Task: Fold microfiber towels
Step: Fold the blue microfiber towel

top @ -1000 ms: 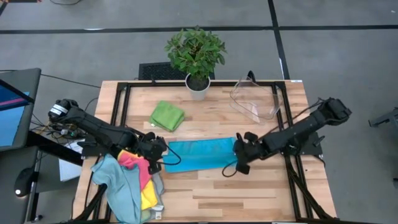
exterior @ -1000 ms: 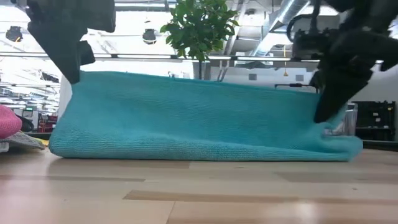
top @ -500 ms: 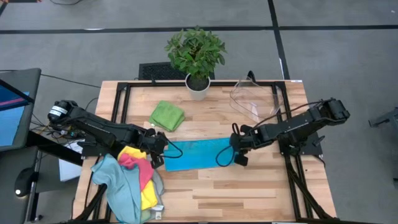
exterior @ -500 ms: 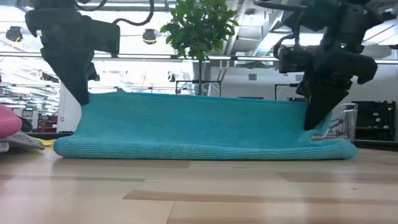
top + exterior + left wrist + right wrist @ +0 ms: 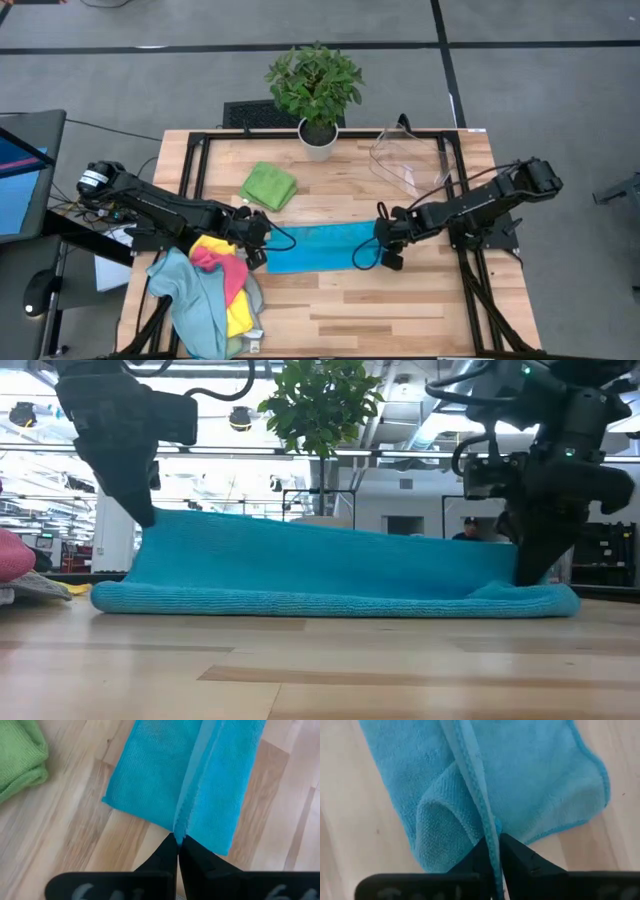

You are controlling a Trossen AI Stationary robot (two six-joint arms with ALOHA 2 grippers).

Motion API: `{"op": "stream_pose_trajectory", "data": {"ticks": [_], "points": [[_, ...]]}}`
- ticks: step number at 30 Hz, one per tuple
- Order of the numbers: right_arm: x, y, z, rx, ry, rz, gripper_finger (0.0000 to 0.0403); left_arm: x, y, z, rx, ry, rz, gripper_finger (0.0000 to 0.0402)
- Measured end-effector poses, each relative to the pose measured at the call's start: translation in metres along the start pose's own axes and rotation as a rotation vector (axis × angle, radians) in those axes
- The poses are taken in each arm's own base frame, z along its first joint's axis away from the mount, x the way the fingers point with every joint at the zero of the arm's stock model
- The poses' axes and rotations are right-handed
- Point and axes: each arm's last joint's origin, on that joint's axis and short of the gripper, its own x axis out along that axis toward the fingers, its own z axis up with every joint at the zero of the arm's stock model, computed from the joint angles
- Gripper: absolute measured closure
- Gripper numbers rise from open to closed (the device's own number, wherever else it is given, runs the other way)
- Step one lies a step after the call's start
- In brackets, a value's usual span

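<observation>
Blue towel long axis runs frame left-right; left gripper and right gripper pinch its opposite ends.

Plain bright blue towel

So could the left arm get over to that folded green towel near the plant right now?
Probably yes, but not freely: the left tool is shut on the blue towel and would have to let go first. The green towel lies close by, with bare table between them.
</observation>
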Motion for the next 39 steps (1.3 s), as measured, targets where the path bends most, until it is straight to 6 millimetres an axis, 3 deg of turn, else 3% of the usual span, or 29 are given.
{"op": "stream_pose_trajectory", "data": {"ticks": [7,12,17,24,32,35,39], "points": [[0.0,-0.005,0.006,0.03,-0.037,-0.015,0.0326,0.0,0.001,0.0,-0.023,-0.024,0.037,0.0401],[-0.002,-0.013,0.008,0.07,-0.04,-0.027,0.0286,0.0,0.005,0.0,-0.046,-0.067,0.124,0.0401],[-0.002,-0.017,0.011,0.085,-0.047,-0.025,0.024,0.0,0.003,0.0,0.003,-0.027,0.069,0.0398],[-0.004,-0.017,0.01,0.097,-0.05,-0.023,0.0198,0.004,0.006,-0.004,0.009,-0.014,0.075,0.0328],[-0.021,-0.021,0.006,0.165,-0.067,-0.05,0.0191,0.004,0.011,0.003,-0.055,-0.061,0.103,0.0233],[-0.03,-0.021,0.002,0.203,-0.082,-0.036,0.0191,0.005,0.007,0.013,-0.109,-0.161,0.055,0.022],[-0.037,-0.01,-0.005,0.245,-0.117,0.014,0.0196,0.019,-0.006,0.028,-0.051,-0.278,-0.022,0.0234]]}}
